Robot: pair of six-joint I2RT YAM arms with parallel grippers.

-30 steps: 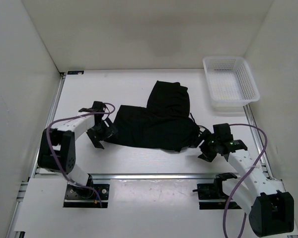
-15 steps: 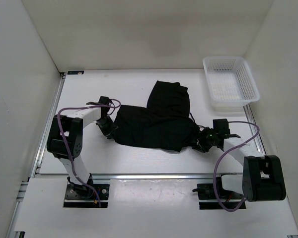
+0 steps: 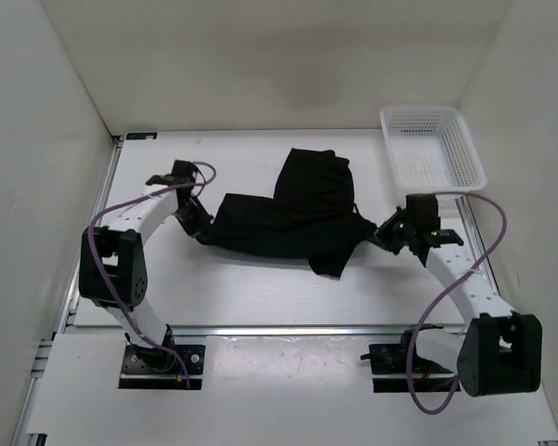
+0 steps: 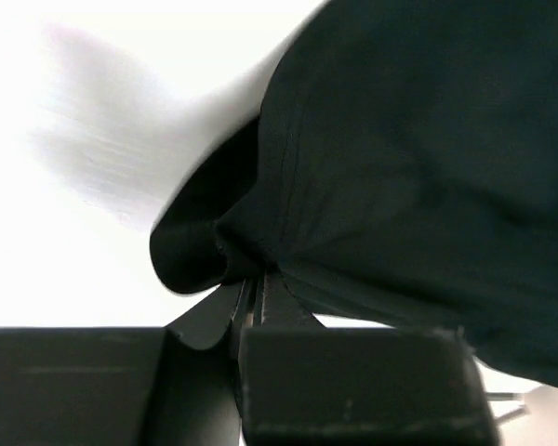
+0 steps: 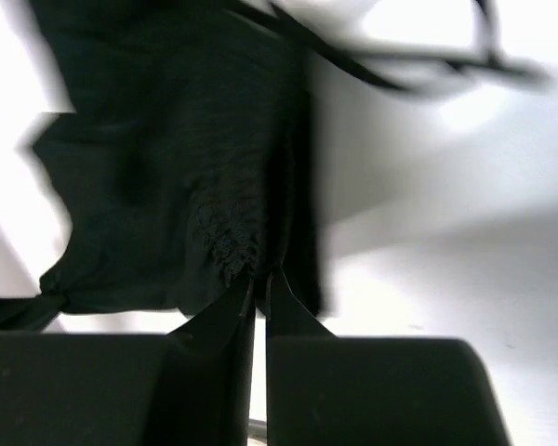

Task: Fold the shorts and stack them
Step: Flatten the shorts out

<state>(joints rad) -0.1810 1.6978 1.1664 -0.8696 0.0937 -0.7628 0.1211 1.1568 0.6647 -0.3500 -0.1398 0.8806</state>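
White flat counter [image 3: 260, 297], walled on three sides, carries everything.

Black soft-fabric shorts [image 3: 288, 223] lie mid-counter, crumpled in a rough L. One part points toward the far wall and the rest spreads toward the left arm. A loose flap droops off the near edge on the right side. The cloth is bunched and overlapped, not squared up. No tidy fold shows and no stack has been started. Judgement: the task is at an early step, with the garment gripped at two opposite ends, probably to stretch it flat. Flattening, folding and placing are all left to do.

White plastic mesh basket [image 3: 432, 153] sits at the far right corner, well apart from the shorts. Nothing shows inside it.

Left end effector [image 3: 203, 232] is at the left end of the cloth. Its wrist view shows it [image 4: 251, 283] clenched on a gathered tuck of the black fabric [image 4: 409, 167].

Right end effector [image 3: 383, 230] is at the right end. Its wrist view shows it [image 5: 259, 279] pinched tight on a puckered, elastic-looking edge of the shorts [image 5: 167, 158].

Thin black drawstring [image 5: 400, 70] trails loose over the counter beyond that grip, blurred. Risk: it could tangle or get trapped in a fold.
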